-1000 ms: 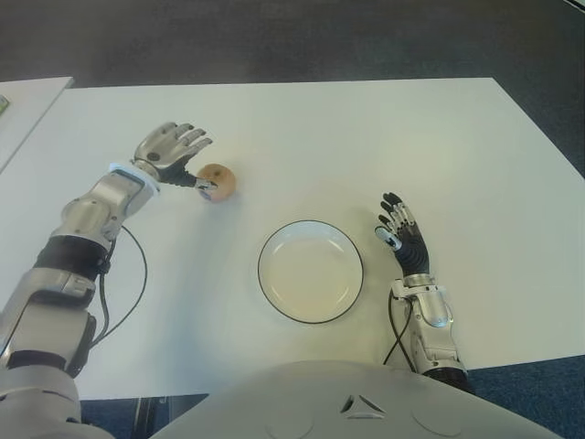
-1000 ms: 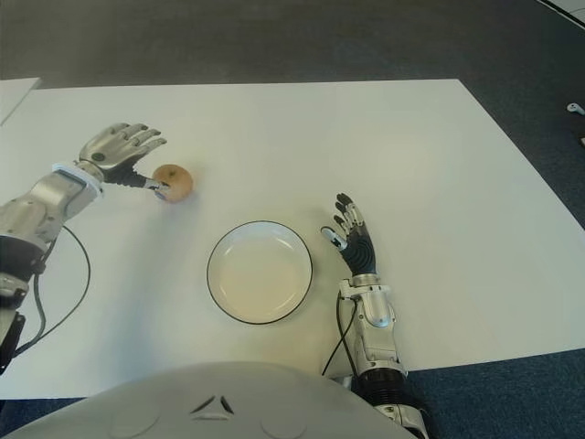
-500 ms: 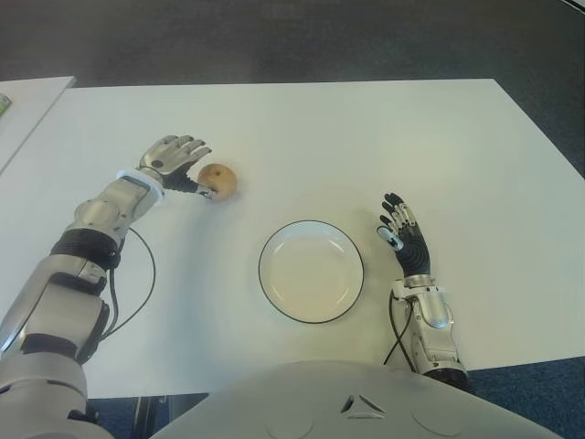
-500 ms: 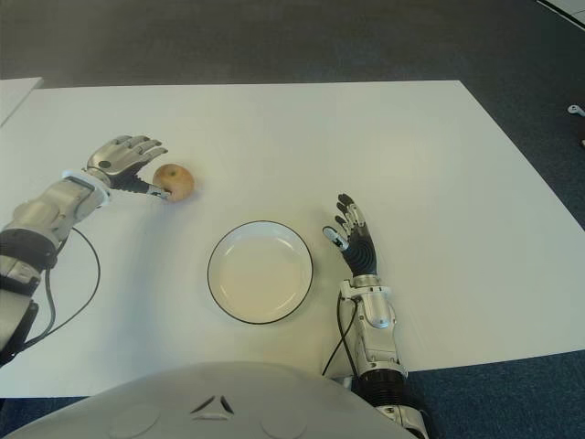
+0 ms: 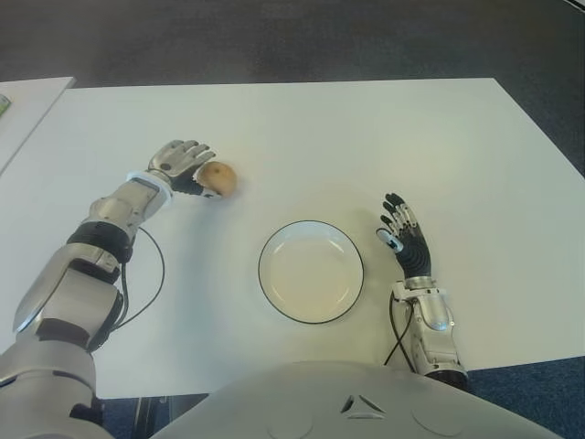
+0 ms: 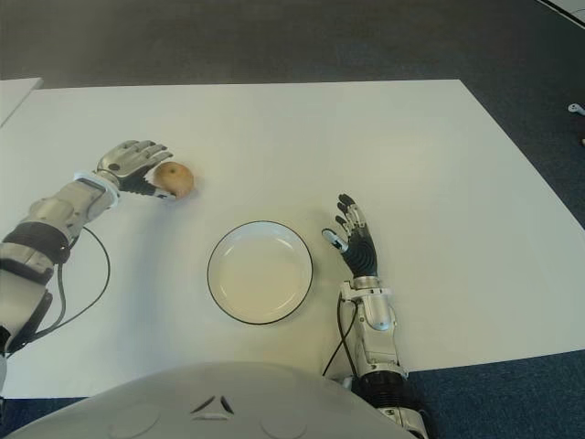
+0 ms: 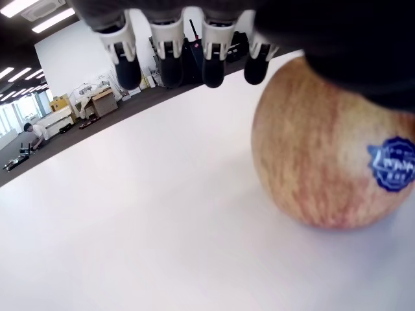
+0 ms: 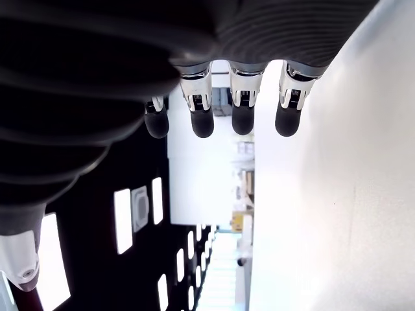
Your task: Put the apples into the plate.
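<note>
In the frame's upper left, the apple point(image 5: 218, 178) sits on the bench point(image 5: 366, 137) against the left hand point(image 5: 182, 165), fingers point(image 7: 170, 61) uncurled above it; right hand point(image 5: 405, 242) idle beside the plate point(image 5: 311, 271), spread.

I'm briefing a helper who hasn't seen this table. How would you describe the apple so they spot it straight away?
On the white table, start at the round white plate with a dark rim near the robot, then look beyond it toward the robot's left. The apple sits there against the left hand, fingers open. It is the only small, round, reddish-yellow thing, with a blue sticker.
</note>
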`<state>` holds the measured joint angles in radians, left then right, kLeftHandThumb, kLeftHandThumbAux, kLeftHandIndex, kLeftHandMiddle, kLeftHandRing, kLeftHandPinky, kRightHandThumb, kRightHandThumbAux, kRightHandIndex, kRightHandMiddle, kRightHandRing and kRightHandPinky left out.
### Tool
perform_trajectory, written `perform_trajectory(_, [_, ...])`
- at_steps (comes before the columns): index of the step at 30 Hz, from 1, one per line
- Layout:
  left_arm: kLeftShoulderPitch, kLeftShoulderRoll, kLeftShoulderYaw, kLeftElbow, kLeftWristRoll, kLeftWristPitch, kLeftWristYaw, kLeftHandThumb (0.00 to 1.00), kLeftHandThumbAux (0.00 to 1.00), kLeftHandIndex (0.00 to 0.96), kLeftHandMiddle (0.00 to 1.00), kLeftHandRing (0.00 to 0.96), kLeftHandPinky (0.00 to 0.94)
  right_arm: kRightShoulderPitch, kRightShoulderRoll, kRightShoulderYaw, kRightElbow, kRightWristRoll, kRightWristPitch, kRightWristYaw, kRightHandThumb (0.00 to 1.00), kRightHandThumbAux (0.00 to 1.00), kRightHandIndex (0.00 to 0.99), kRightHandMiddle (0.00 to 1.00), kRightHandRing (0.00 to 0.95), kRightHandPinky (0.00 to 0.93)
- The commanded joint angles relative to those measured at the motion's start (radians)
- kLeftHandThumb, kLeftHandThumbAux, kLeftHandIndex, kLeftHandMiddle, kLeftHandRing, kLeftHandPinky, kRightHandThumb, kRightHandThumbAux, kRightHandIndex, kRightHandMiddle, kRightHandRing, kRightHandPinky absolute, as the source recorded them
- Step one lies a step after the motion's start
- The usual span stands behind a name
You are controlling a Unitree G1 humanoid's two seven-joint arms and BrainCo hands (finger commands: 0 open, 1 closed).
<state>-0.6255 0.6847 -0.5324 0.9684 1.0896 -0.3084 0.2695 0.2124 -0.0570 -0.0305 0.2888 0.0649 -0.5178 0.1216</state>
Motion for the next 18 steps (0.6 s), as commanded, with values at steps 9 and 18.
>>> perform_trajectory(9, [-0.024, -0.037, -0.076, 0.095, -0.017, 0.014, 0.056, 0.282, 0.218, 0.000, 0.000, 0.000, 0.026, 0.129, 0.013, -0.007, 0.133, -0.004, 0.060, -0.005, 0.097, 0.539, 0.000, 0.000, 0.000, 0.000])
perform_trajectory(18, [-0.036, -0.055, -0.110, 0.142, -0.035, 0.017, 0.084, 0.281, 0.223, 0.000, 0.000, 0.000, 0.034, 0.135, 0.015, -0.006, 0.121, -0.003, 0.064, -0.006, 0.094, 0.542, 0.000, 0.000, 0.000, 0.000])
